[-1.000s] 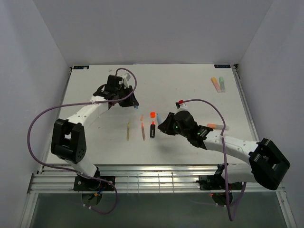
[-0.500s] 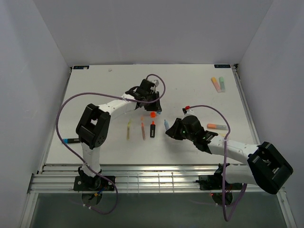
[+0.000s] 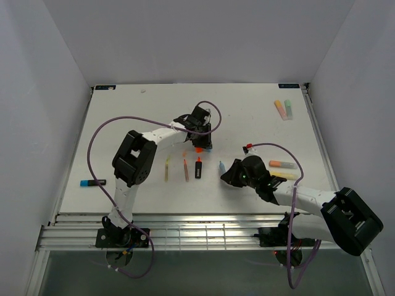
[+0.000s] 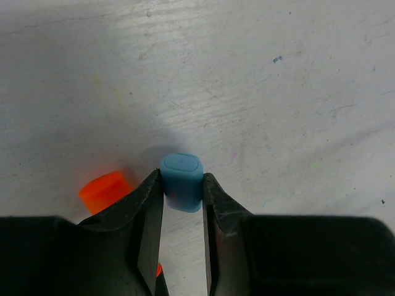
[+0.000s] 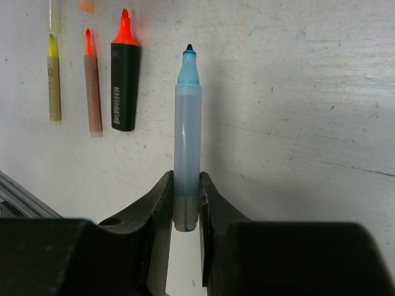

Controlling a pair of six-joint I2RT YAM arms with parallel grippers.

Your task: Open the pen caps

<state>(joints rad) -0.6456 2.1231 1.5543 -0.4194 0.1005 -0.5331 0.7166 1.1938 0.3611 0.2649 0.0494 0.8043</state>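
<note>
White surface [image 3: 259, 117] spreads under both arms. Within the last second my left claw [image 4: 181, 180] has swung from the upper left to centre frame, pinching the blue cap [image 4: 181, 168] just beside the loose orange cap [image 4: 103, 191]. Its closed end points up-frame, away from the claw. My right claw [image 5: 187, 182] has slid toward the lower right, clamped on the bare blue pen [image 5: 187, 123], long axis vertical, tip up-frame. I judge this cap is off.

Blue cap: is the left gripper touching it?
Touching. In the left wrist view both fingers of the left gripper press against the blue cap, no gap.
</note>
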